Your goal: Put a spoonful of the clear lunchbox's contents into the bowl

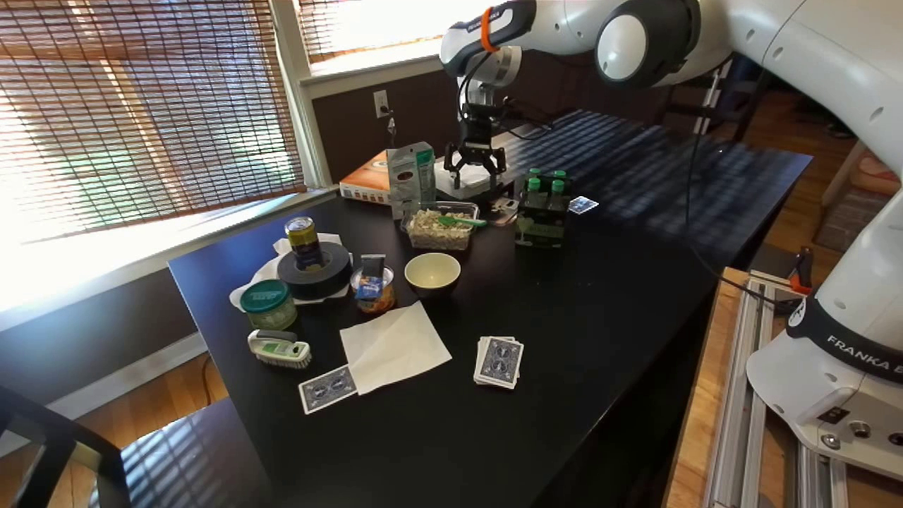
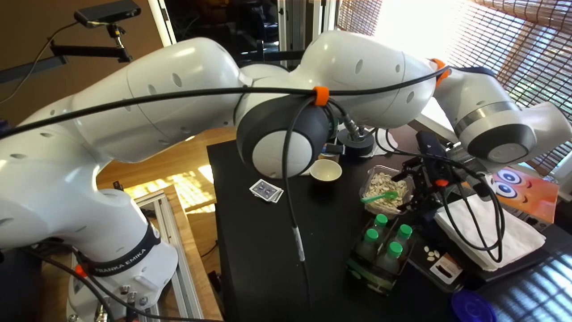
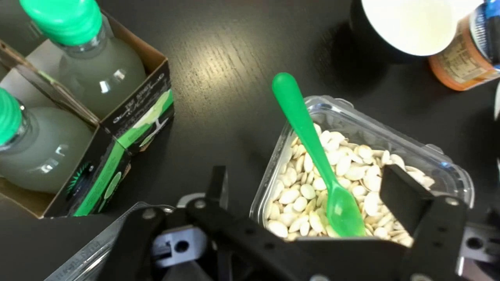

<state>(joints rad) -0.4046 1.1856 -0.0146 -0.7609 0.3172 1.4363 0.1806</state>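
Four green-capped bottles (image 3: 101, 74) stand in a carton (image 1: 540, 233) near the clear lunchbox (image 3: 443, 171), and a tall pouch (image 1: 405, 183) is just behind the lunchbox. White napkins (image 2: 518, 241) are close by too. At the left of the frame in an exterior view are a teal-lidded jar (image 1: 267, 300), a brush (image 1: 274, 348), and a yellow can (image 1: 303, 240) on a flat black round thing (image 1: 335, 275). A little orange jar (image 1: 377, 305) with a blue packet (image 1: 370, 288) on top sits just beside the bowl (image 1: 432, 268). The big white arm (image 2: 366, 67) crosses the frame in an exterior view, and its elbow hides some of the things from me.

The gripper (image 1: 475, 180) has its two fingers (image 3: 404, 195) wide apart, and one covers a bit of the lunchbox in the wrist view (it pokes right in front of the pale seeds (image 3: 300, 203)).

I can see fine wood lines in the black table (image 1: 451, 444), and stripes of sunlight (image 1: 635, 152) lie on its far end. Brown woven blinds (image 1: 141, 106) hang over bright windows (image 1: 388, 25).

The lunchbox sits on the table, just above the middle of the frame in an exterior view. It is low and see-through, with lots of flat seeds inside. A green spoon (image 3: 319, 160) lies on them, its handle poking out over the rim. The bowl is cream inside and dark outside.
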